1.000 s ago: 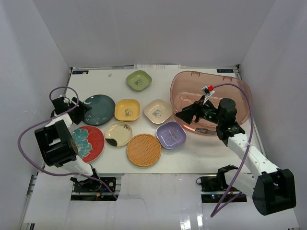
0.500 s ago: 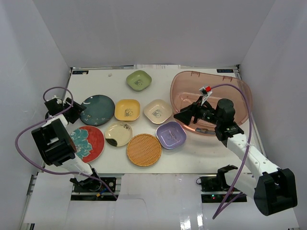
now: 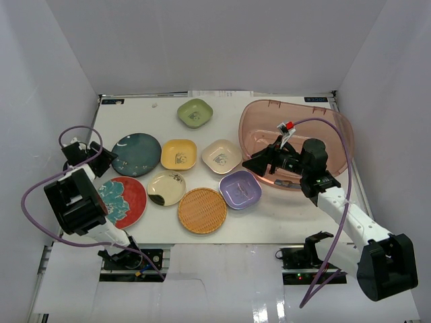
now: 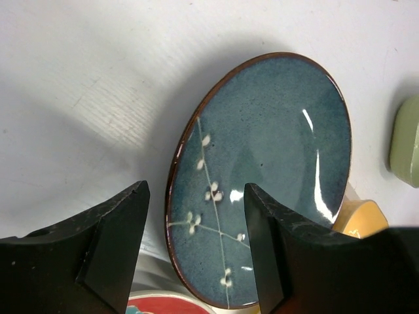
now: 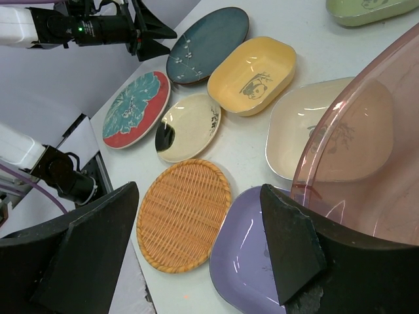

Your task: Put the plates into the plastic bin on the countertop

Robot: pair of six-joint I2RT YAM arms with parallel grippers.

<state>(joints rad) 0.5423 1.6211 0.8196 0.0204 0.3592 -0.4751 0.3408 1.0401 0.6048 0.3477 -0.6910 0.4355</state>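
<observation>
Eight plates lie on the white countertop (image 3: pixel 283 208): green (image 3: pixel 195 112), teal (image 3: pixel 137 154), yellow (image 3: pixel 179 154), square cream (image 3: pixel 221 155), round cream (image 3: pixel 166 188), red (image 3: pixel 123 200), woven orange (image 3: pixel 202 210) and lavender (image 3: pixel 240 189). The pinkish plastic bin (image 3: pixel 269 121) stands at the back right with no plate in it. My left gripper (image 3: pixel 101 160) is open and empty just left of the teal plate (image 4: pixel 275 150), whose near rim shows between the fingers. My right gripper (image 3: pixel 256 163) is open and empty above the bin's left rim (image 5: pixel 340 157), over the lavender plate (image 5: pixel 245 261).
White walls close in the countertop on the left, back and right. Purple cables loop from both arms. The red plate (image 5: pixel 134 108) and woven plate (image 5: pixel 183 212) lie near the front edge.
My left gripper has shifted slightly to the left, still by the teal plate. My right gripper has shifted slightly left. No plate has moved.
</observation>
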